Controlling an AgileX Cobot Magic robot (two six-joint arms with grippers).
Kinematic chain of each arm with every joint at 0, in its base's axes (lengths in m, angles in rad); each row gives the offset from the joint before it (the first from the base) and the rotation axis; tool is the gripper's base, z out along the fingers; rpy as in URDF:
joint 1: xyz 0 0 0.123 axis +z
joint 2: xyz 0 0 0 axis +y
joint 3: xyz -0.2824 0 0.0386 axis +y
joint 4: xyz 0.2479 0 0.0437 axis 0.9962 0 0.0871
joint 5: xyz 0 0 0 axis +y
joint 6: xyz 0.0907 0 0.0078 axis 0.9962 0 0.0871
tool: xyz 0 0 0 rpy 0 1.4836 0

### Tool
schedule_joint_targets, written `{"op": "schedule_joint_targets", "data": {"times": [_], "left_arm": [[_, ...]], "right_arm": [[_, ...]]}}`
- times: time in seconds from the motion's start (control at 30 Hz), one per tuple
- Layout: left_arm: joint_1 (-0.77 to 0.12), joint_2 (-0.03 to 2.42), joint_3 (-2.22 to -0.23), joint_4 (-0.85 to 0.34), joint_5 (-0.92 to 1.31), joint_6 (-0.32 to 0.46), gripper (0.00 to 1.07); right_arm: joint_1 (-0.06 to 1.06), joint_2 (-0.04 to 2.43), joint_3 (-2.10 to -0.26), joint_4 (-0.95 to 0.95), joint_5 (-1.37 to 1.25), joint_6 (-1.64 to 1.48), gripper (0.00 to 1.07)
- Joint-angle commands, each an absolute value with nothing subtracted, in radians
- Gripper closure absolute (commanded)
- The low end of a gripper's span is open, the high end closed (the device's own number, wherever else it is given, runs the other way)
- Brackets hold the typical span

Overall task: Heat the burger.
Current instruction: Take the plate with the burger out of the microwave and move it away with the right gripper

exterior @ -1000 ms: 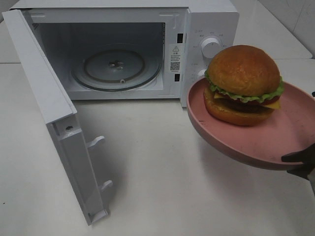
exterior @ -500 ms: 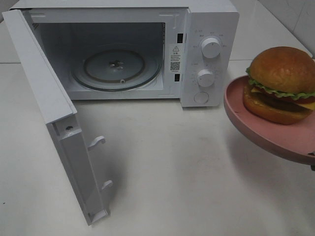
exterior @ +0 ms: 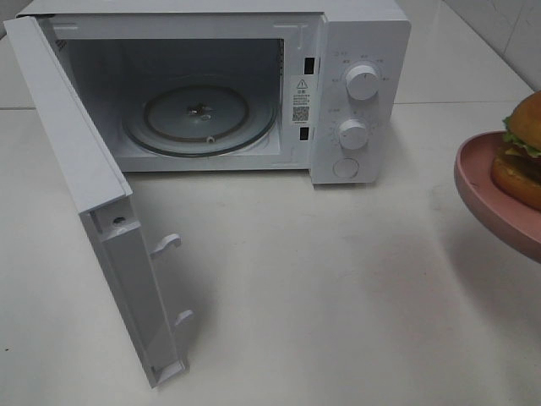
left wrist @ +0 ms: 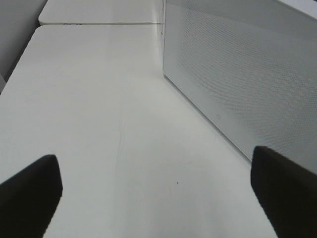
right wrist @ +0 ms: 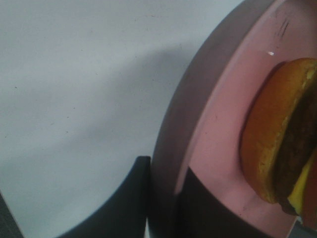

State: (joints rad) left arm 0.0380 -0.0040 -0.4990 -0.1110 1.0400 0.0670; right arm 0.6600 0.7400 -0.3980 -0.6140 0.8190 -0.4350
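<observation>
The burger (exterior: 522,161) shows at the far right edge of the exterior high view, cut off by the frame. It rests on a round pink plate (exterior: 490,199) held above the table. In the right wrist view the burger (right wrist: 270,144) sits on the plate (right wrist: 218,124), and my right gripper (right wrist: 163,198) is shut on the plate's rim, one dark finger (right wrist: 126,203) under it and the other on top. My left gripper (left wrist: 158,198) is open over bare table beside the microwave's open door, holding nothing. Neither gripper shows in the exterior high view.
A white microwave (exterior: 363,51) stands at the back, its door (exterior: 93,194) swung wide open to the left and reaching toward the front. Its glass turntable (exterior: 199,114) holds nothing. Two knobs are on its right panel. A white table (exterior: 321,296) lies in front.
The pink plate with the burger has moved to the right, from in front of the microwave's control panel to the frame's right edge. The microwave and its door have not moved.
</observation>
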Motion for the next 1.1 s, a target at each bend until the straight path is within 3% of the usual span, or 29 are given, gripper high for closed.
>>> {"op": "schedule_joint_targets", "data": {"times": [0.03, 0.33, 1.1], "left_arm": [[0.039, -0.025, -0.496, -0.112, 1.039, 0.069, 0.09], [0.039, -0.025, -0.496, -0.112, 1.039, 0.069, 0.09], [0.039, -0.025, -0.496, -0.112, 1.039, 0.069, 0.09]], "right_arm": [[0.655, 0.742, -0.406, -0.731, 0.832, -0.328, 1.03], [0.655, 0.87, -0.406, -0.847, 0.957, 0.0, 1.02], [0.655, 1.332, -0.546, -0.86, 1.007, 0.591, 1.01]]}}
